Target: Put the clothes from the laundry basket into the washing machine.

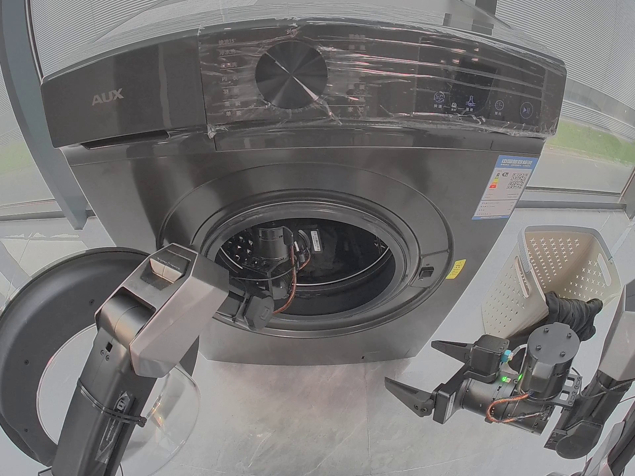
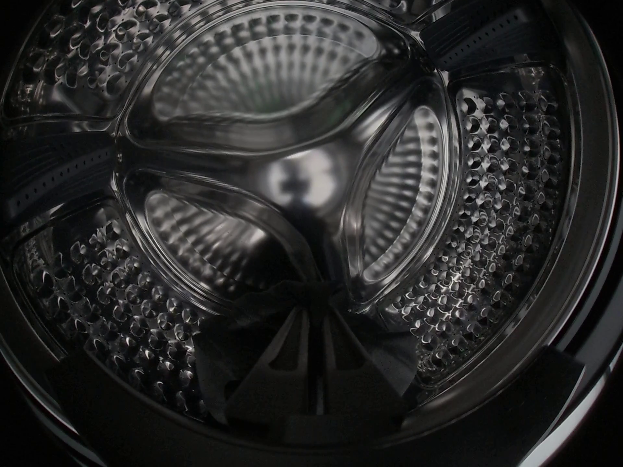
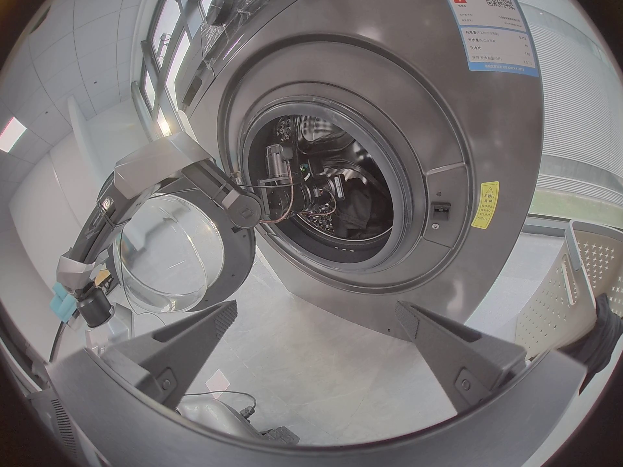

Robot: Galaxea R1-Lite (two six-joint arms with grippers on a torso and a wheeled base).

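Note the door (image 1: 40, 312) standing wide at the left: this frees the port of the washing machine (image 1: 370, 166). The left claw (image 2: 316, 299) sits deep inside the drum (image 2: 506, 183), pressed together on a dark garment (image 2: 214, 358), low enough to release it past the port lip. Room around it is ample. The right claw (image 1: 410, 363) hangs spread above the floor, near the tilted laundry basket (image 1: 529, 259). A second garment (image 1: 572, 312) drapes over the basket rim, judged within reach.
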